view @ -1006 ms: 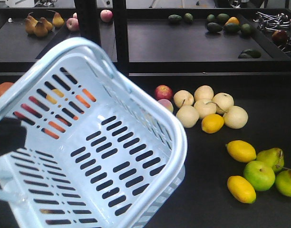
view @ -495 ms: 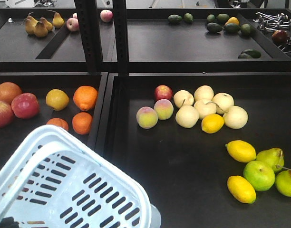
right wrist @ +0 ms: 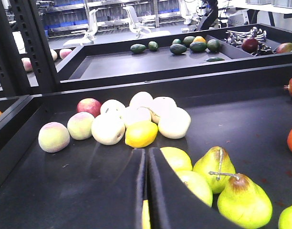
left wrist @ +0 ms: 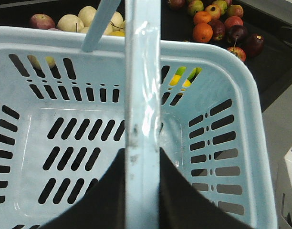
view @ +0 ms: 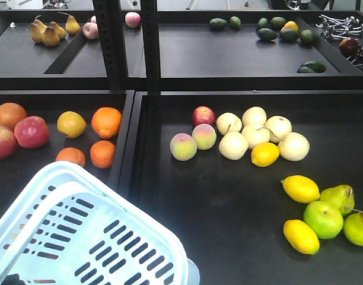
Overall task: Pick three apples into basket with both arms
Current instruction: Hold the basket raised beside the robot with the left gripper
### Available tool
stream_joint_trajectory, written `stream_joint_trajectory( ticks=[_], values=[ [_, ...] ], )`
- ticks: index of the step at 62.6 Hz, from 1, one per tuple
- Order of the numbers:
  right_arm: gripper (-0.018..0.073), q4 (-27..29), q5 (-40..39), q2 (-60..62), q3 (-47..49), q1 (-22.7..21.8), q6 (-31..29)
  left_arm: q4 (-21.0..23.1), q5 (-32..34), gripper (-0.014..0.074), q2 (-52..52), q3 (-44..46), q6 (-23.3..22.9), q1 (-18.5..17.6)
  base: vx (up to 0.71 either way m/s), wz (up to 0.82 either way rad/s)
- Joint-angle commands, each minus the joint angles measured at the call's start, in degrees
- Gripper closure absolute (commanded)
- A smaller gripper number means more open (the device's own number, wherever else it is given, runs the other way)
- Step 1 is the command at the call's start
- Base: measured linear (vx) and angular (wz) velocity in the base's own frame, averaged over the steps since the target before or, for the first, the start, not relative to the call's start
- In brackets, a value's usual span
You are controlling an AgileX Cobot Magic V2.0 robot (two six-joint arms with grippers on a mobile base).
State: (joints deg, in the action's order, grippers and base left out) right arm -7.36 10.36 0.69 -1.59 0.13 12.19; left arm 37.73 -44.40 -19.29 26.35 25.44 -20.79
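The pale blue basket [view: 80, 237] fills the lower left of the front view, tilted, and it is empty inside [left wrist: 65, 138]. My left gripper [left wrist: 142, 160] is shut on the basket's handle [left wrist: 142, 86], its black fingers pressed against both sides of the bar. Three dark maroon apples [left wrist: 254, 44] lie beyond the basket's far right corner, beside oranges [left wrist: 202, 32]. My right gripper [right wrist: 146, 160] is shut on nothing, held back on the near side, short of the lemons [right wrist: 141, 133]. Only a bit of my left gripper shows in the front view.
Red apples [view: 31, 131] and oranges [view: 106, 122] lie in the left tray. Peaches [view: 183, 146], pale pears [view: 233, 145], lemons [view: 300, 189] and green pears [view: 322, 218] sit in the middle tray. Black shelf posts [view: 149, 44] stand behind, before a rear shelf of avocados [view: 267, 34].
The basket has swung down and left, from filling the front view to its lower left corner, uncovering the left tray's fruit. It has since sunk slightly lower.
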Motion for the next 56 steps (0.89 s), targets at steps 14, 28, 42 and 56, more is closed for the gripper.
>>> stream_joint_trajectory(
  ticks=[14,28,42,56],
  values=[
    [0.0564,-0.4,-4.5,0.7,-0.8,0.0,-0.6,3.0,4.7,0.0604,-0.3,1.8,-0.3,-0.2,0.0,0.0],
    [0.0564,-0.4,-4.5,0.7,-0.8,0.0,-0.6,3.0,4.7,0.0604,-0.3,1.8,-0.3,-0.2,0.0,0.0],
    [0.0564,-0.4,-4.5,0.7,-0.8,0.0,-0.6,3.0,4.7,0.0604,-0.3,1.8,-0.3,-0.2,0.0,0.0],
    [0.0564,-0.4,-4.5,0.7,-0.8,0.0,-0.6,3.0,4.7,0.0604,-0.3,1.8,-0.3,-0.2,0.0,0.01]
  ],
)
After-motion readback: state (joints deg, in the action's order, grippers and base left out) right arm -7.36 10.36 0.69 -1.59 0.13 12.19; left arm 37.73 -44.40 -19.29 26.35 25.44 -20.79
